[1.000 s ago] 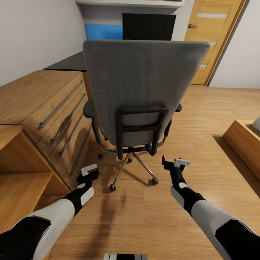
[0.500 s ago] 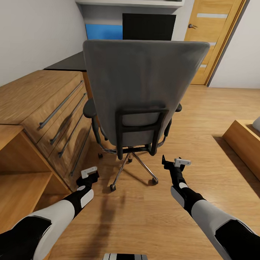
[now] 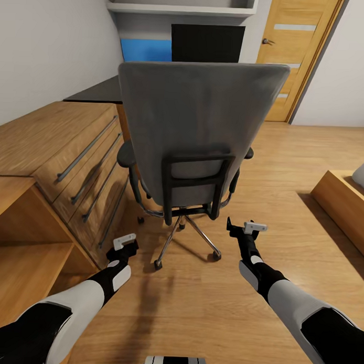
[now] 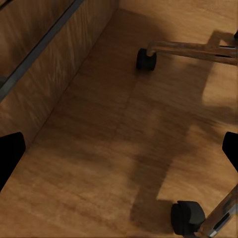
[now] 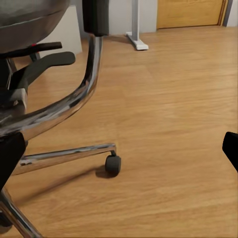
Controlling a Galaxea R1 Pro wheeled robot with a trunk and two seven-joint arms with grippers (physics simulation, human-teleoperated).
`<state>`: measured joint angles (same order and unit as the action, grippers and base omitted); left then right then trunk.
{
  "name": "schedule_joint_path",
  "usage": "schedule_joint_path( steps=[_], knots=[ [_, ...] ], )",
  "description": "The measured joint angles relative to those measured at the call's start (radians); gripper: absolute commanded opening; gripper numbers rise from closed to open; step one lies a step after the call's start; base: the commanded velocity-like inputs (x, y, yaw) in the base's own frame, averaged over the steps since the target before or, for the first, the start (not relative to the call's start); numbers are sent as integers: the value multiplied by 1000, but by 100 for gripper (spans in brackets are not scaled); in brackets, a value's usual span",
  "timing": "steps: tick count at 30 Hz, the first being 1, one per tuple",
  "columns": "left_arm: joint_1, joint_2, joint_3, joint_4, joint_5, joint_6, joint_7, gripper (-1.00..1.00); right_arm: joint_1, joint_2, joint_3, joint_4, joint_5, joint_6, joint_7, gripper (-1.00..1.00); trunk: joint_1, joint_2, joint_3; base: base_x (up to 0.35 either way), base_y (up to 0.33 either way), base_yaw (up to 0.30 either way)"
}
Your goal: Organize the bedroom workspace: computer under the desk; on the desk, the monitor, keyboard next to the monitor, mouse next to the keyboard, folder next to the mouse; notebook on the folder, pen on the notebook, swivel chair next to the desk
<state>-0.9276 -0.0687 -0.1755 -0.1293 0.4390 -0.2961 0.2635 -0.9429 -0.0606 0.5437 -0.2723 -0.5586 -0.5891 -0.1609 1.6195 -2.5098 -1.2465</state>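
My left end effector [image 3: 126, 243] hangs low over the wooden floor [image 3: 198, 308], fingers spread apart and empty; through its wrist camera I see two black casters [image 4: 147, 59] of the chair base and the side of the light wooden drawer chest [image 4: 44, 74]. My right end effector [image 3: 245, 226] is also spread apart with nothing between its fingers, just off the chair's chrome base on the other side; its wrist camera looks along the chrome frame [image 5: 74, 101] at one caster on bare floor, with a white leg [image 5: 135, 25] further back.

Right ahead of me, between both arms, the swivel chair [image 3: 199, 130] stands with its grey back turned to me, so I can't see the seat. The drawer chest [image 3: 73, 146] runs along my left, close beside the chair. Beyond the chest the counter [image 3: 98, 90] shows its glossy black top against the wall. Past the chair back, the black monitor [image 3: 208, 42] stands upright, with a bright blue panel [image 3: 145, 50] just beside it; I can't tell what that is. A wooden door [image 3: 299, 49] is at the far right.
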Motion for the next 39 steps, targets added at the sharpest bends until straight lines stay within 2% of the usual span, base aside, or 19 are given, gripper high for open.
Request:
schedule_joint_path(
  steps=[34, 39],
  knots=[
    [-1, -1, 0, 0, 0, 0, -2, 100, 0, 9, 2, 1, 0, 0, 1, 100, 0, 0, 52, 45, 0, 0],
    [0, -2, -1, 0, 0, 0, -2, 100, 1, 11, 3, 2, 11, 0, 1, 100, 0, 0, 55, 0, 0, 0]
  ],
)
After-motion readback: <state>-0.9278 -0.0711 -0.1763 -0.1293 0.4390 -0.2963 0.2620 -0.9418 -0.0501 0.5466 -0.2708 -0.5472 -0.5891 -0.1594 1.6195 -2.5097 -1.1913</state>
